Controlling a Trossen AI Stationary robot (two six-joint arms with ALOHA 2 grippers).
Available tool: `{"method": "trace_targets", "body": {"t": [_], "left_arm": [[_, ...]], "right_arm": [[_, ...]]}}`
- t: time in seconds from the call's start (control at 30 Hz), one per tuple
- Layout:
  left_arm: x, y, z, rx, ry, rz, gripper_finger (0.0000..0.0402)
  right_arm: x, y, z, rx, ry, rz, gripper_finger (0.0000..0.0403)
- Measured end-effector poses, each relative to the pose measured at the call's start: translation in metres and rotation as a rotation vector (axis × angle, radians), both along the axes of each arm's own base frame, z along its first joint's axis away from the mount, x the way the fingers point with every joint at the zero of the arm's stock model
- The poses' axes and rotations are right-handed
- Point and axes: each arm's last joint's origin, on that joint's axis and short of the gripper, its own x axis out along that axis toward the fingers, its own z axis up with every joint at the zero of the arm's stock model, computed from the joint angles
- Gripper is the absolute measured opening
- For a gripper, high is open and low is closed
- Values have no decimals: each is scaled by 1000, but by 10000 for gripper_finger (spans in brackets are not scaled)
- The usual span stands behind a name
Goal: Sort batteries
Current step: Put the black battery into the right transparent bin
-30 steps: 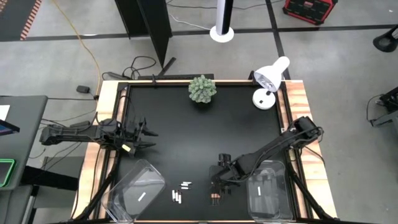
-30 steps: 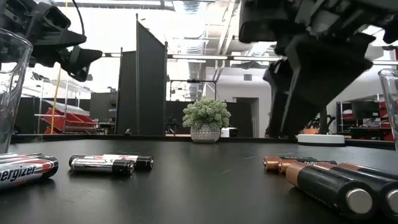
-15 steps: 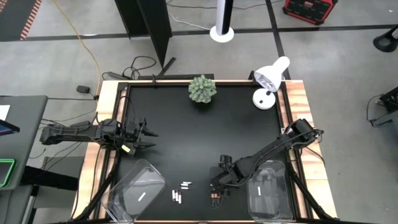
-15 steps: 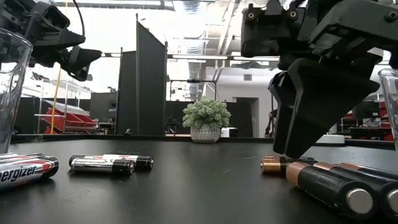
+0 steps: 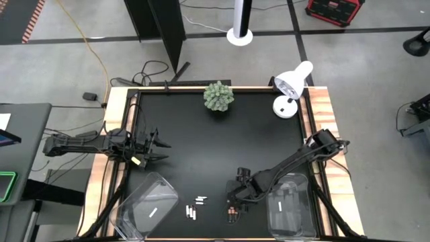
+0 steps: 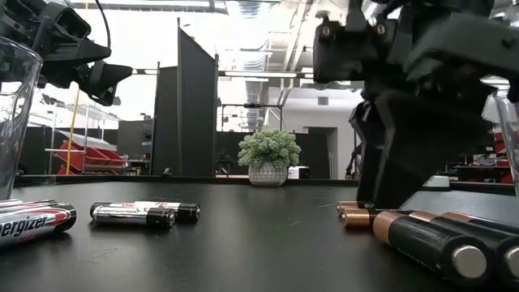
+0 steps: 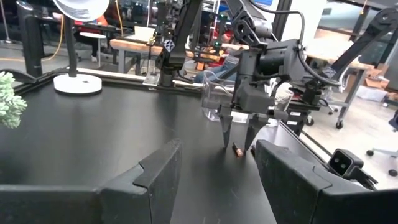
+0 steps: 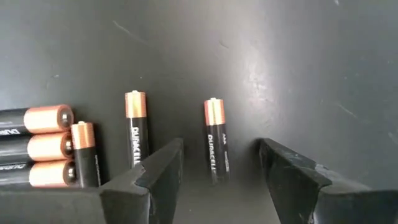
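The left gripper (image 5: 160, 147) waits open and empty, far left of the plant (image 5: 219, 95). Right of the silver batteries (image 5: 195, 208), the right gripper (image 8: 219, 177) stands low with fingers spread around one dark battery (image 8: 216, 140), not yet closed. The pick seems begun; next it should close, lift, and carry toward the right bin (image 5: 290, 214).
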Motion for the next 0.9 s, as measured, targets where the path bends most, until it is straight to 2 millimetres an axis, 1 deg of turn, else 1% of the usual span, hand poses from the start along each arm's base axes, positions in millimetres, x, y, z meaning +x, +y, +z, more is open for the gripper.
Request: {"method": "trace_targets", "body": {"t": [0.1, 0.2, 0.3, 0.5, 0.6, 0.9], "left_arm": [[0, 0, 0, 3, 0, 0, 200], [0, 0, -1, 7, 8, 4, 200], [0, 0, -2, 16, 16, 7, 200], [0, 0, -2, 21, 14, 10, 200], [0, 0, -2, 22, 13, 11, 200], [0, 0, -1, 22, 12, 13, 200]], "right_arm": [[0, -1, -1, -17, 2, 0, 227], [2, -4, -3, -28, 4, -7, 215], [4, -7, -5, -35, 9, -5, 192], [8, -14, -5, -42, 13, -11, 127], [9, -17, -6, -44, 17, -16, 102], [11, -22, -6, -50, 21, -20, 58]]}}
